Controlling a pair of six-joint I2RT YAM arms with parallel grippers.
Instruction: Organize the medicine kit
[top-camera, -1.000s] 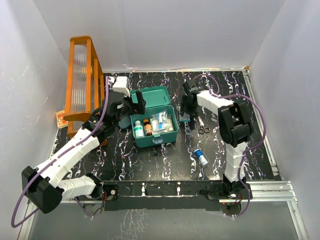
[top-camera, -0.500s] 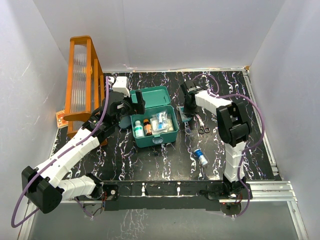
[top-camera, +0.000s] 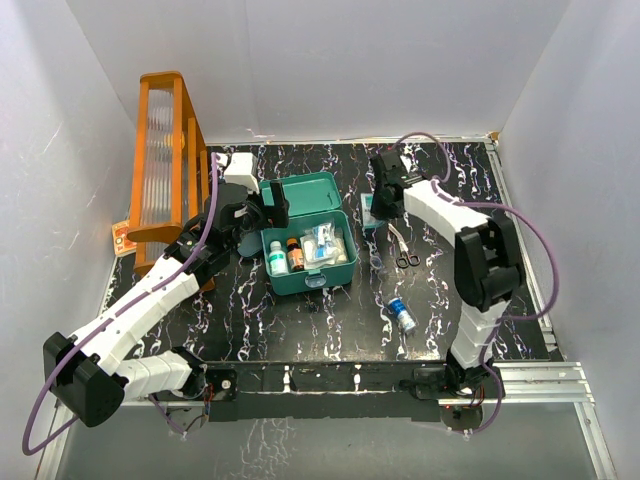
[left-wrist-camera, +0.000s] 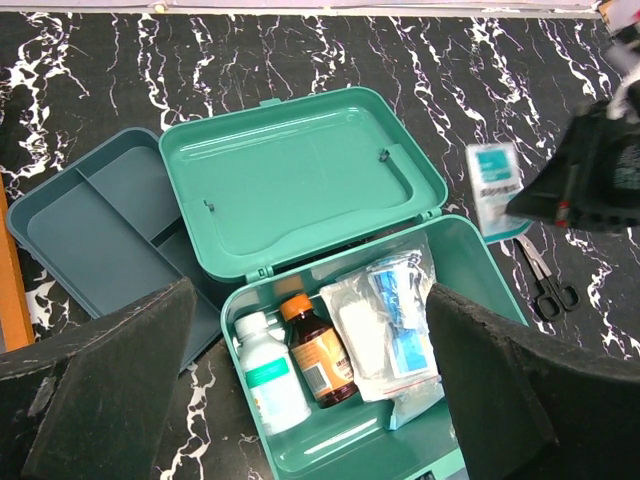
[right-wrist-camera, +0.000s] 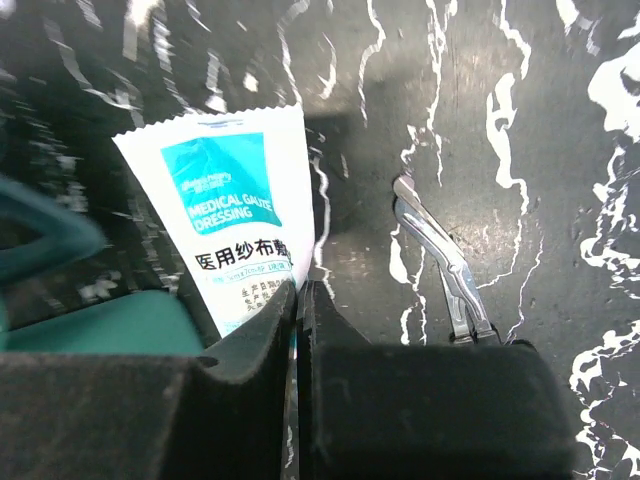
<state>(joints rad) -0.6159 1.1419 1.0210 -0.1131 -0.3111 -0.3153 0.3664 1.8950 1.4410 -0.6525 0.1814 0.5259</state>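
The teal medicine kit (top-camera: 340, 268) stands open in mid-table, its lid (left-wrist-camera: 300, 170) tipped back. Inside lie a white bottle (left-wrist-camera: 268, 375), a brown orange-capped bottle (left-wrist-camera: 318, 352) and a clear bag of dressings (left-wrist-camera: 390, 325). My left gripper (left-wrist-camera: 300, 400) hangs open above the kit's left side (top-camera: 262, 215), holding nothing. My right gripper (right-wrist-camera: 298, 290) is shut on the lower edge of a white-and-teal gauze dressing packet (right-wrist-camera: 235, 215). It holds the packet (top-camera: 370, 210) just right of the kit's lid.
Small scissors (top-camera: 407, 261) lie right of the kit. A small blue-and-white bottle (top-camera: 402, 314) lies nearer the front. A darker divided tray (left-wrist-camera: 90, 230) sits left of the lid. The tall orange rack (top-camera: 165, 165) stands at the far left.
My right gripper has shut on the gauze packet and carried it up and a little toward the back. The left arm has stayed still.
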